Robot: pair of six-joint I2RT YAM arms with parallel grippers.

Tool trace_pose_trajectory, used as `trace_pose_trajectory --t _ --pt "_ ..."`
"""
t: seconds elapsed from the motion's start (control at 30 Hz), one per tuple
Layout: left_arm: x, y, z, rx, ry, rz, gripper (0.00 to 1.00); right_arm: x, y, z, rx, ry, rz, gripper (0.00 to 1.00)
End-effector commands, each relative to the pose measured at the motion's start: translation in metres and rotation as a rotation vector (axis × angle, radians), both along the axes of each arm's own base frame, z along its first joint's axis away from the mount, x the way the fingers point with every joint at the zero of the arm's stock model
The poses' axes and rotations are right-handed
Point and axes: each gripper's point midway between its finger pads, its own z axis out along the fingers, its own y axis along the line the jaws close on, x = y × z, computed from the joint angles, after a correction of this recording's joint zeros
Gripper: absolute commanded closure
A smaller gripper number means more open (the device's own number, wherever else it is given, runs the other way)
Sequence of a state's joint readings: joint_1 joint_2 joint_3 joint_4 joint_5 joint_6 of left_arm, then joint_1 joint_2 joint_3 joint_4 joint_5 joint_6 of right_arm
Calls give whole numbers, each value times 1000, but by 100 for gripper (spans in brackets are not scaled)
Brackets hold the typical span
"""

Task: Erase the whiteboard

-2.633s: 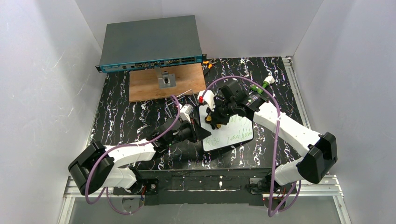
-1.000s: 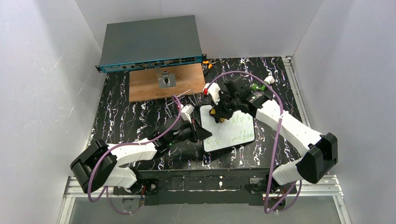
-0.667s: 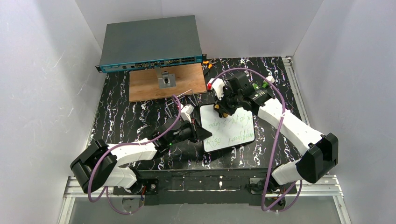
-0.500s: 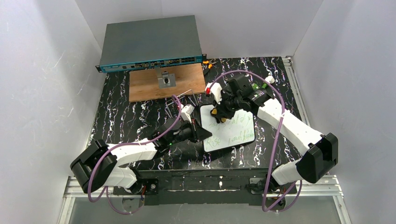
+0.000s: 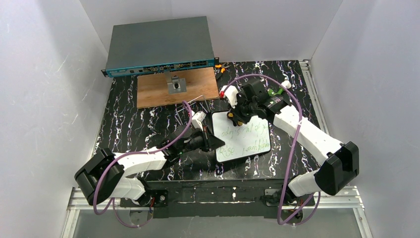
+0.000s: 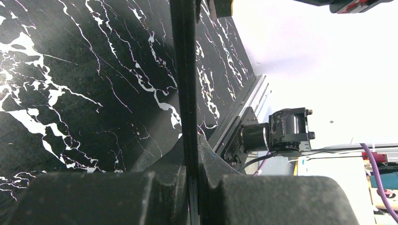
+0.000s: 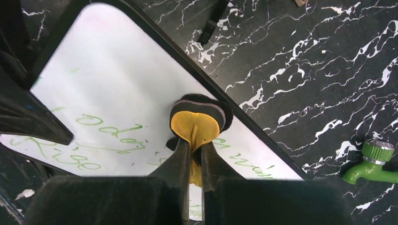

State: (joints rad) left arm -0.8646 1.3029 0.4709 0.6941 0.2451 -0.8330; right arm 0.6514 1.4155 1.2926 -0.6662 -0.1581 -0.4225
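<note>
The black, white-veined table [image 5: 129,124] carries everything. At its far left corner sits a flat grey box [image 5: 158,42] with a row of ports along its blue front. Just in front of that lies a brown wooden panel [image 5: 153,91] with a small metal bracket on it.

The whiteboard [image 5: 247,141] lies right of the table's middle, toward the near edge, with two lines of green handwriting across it. The left gripper [image 5: 210,141] is clamped on the board's left rim. Its wrist camera shows the thin black edge pinched tight between the fingers [image 6: 206,159].

The right gripper [image 7: 193,154] is closed on a yellow eraser [image 7: 196,123] (dark felt at its tip). The felt presses down at the board's far edge – partly on the white surface, partly over the black rim, beside the upper line of writing. A small green-and-white fitting [image 7: 371,168] lies on the table beyond the board's far right corner, apart from it.
</note>
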Motion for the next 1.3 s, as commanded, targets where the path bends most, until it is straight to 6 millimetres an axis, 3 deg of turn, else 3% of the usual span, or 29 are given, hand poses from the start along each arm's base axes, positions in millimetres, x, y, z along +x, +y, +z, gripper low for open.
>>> trace_pose_trajectory --t 0.0,0.17,0.3,0.4,0.6,0.73,0.87,1.13,1.27 --pt "-4 -3 5 16 -57 -53 100 0 -11 -8 -22 -31 14 99" --pt "-4 -4 5 16 -55 -54 100 -48 5 -13 46 111 226 99" --pt "-4 -5 5 19 -54 -57 100 -65 16 -4 80 150 303 99" --pt "-3 -6 4 21 -51 -60 100 -56 18 -1 74 131 260 99" --pt "-3 -5 4 22 -51 -60 100 1 2 5 7 -34 23 99" --pt "-3 -5 3 25 -53 -58 100 12 -13 2 -10 -57 -36 99" --pt "-3 -4 3 23 -55 -57 100 3 -17 -7 -23 -46 1 99" --pt "-2 -3 2 23 -56 -50 100 -58 4 -14 61 119 273 99" --pt "-2 -3 2 24 -57 -47 100 -57 10 -9 79 117 264 99"
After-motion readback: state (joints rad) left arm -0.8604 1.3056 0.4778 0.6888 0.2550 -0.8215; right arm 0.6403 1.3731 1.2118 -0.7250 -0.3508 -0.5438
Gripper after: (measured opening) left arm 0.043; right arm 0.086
